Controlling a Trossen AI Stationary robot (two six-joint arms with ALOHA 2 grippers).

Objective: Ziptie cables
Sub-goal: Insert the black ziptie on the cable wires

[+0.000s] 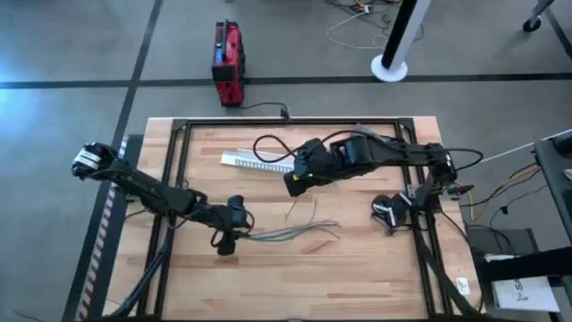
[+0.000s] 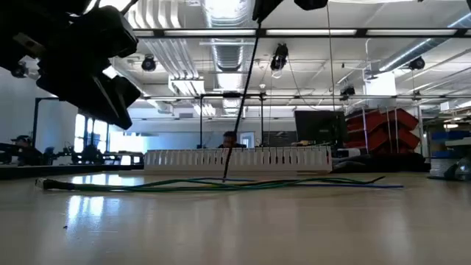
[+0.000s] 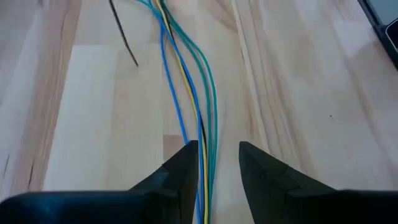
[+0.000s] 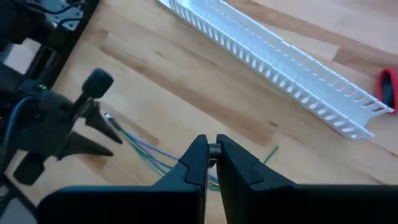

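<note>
Not zipped yet: the cables [image 1: 295,233] lie loose and fanned on the table [image 1: 357,277], no tie around them. Right gripper [image 1: 292,186] hangs above the bundle's middle, fingers nearly closed on the ziptie [image 2: 239,103], which hangs down to about the wires in the low view; actual contact is hard to judge. Left gripper [image 3: 214,163] hovers above the bundle's left end, fingers open over the wires, not clamped. Left to do: gather, loop, thread, cinch. White channel [image 1: 255,161] lies behind, apart.
</note>
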